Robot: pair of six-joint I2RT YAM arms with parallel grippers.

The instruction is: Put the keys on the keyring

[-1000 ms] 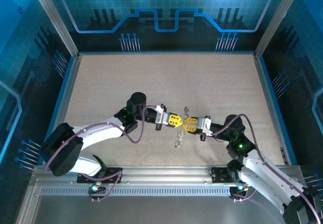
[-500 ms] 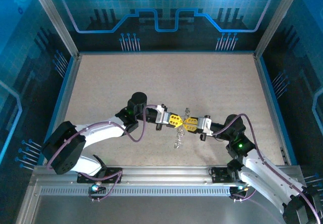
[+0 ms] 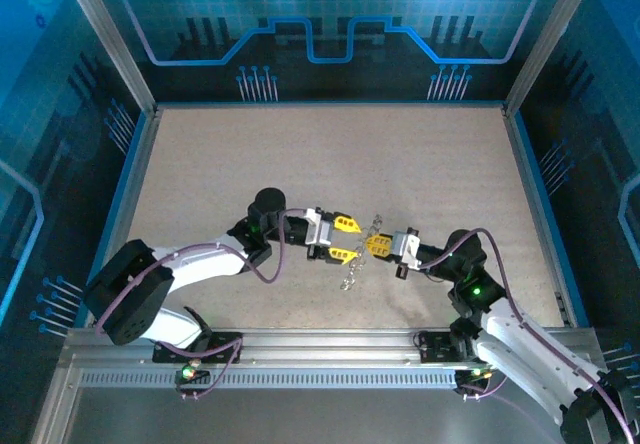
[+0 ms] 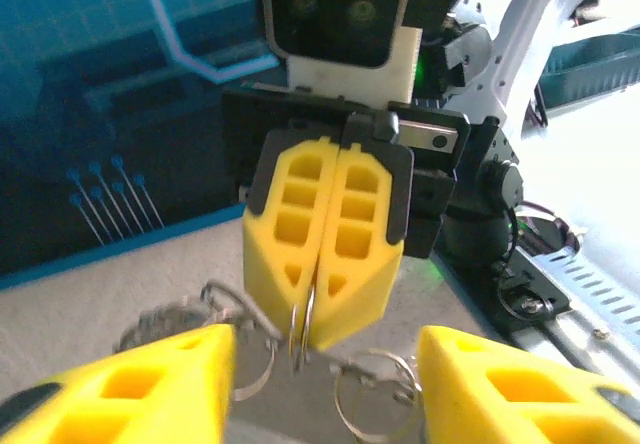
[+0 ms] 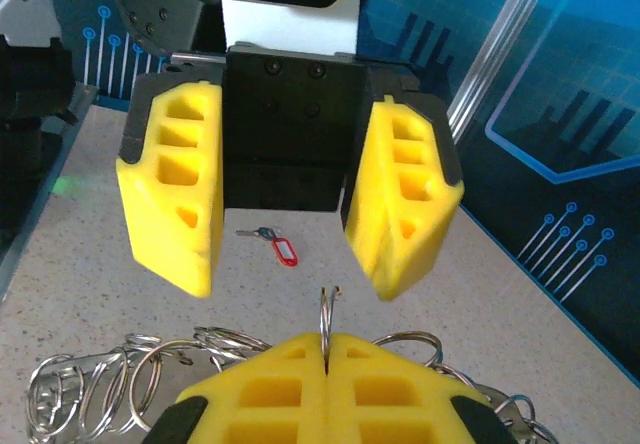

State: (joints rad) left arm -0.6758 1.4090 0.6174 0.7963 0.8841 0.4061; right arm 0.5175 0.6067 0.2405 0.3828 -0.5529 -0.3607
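Left jaws spread, right jaws pinching keyring (image 5: pixel 323 314)

The left gripper (image 3: pixel 358 241) and right gripper (image 5: pixel 325 349) end in matt yellow moulded plastic, set against black and glossy white casings. The keyring (image 5: pixel 120 384) is bright, polished silvery metal wire. The table (image 3: pixel 250 154) is a dull, finely speckled beige board, and a key (image 5: pixel 284 251) has a smooth, plastic-looking red tag.

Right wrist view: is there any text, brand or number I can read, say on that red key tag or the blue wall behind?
No readable text anywhere.
Small key with red plastic tag: too small to tell if it bears lettering.
Blue backdrop wall: only circuit-style line graphics, no words.
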